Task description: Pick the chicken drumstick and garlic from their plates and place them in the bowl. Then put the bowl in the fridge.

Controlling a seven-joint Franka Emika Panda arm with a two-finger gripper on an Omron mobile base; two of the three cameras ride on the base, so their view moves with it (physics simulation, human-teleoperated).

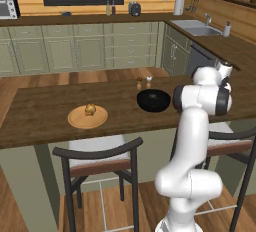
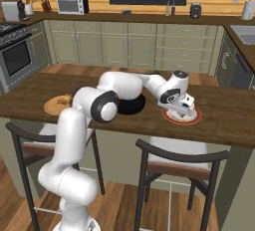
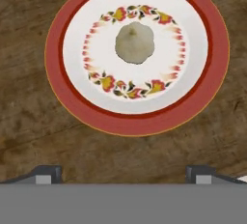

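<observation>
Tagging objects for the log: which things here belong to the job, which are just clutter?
Job: chicken drumstick on wooden plate; garlic on red-rimmed plate; black bowl; open gripper above garlic.
Clutter: two shakers, microwave, chairs.

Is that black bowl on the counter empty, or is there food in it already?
Empty as far as shown: the bowl shows only dark interior. The drumstick sits on the wooden plate, the garlic on the red-rimmed plate.

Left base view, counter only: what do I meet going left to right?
Wooden plate with the drumstick on it → two shakers → black bowl → robot arm.
</observation>
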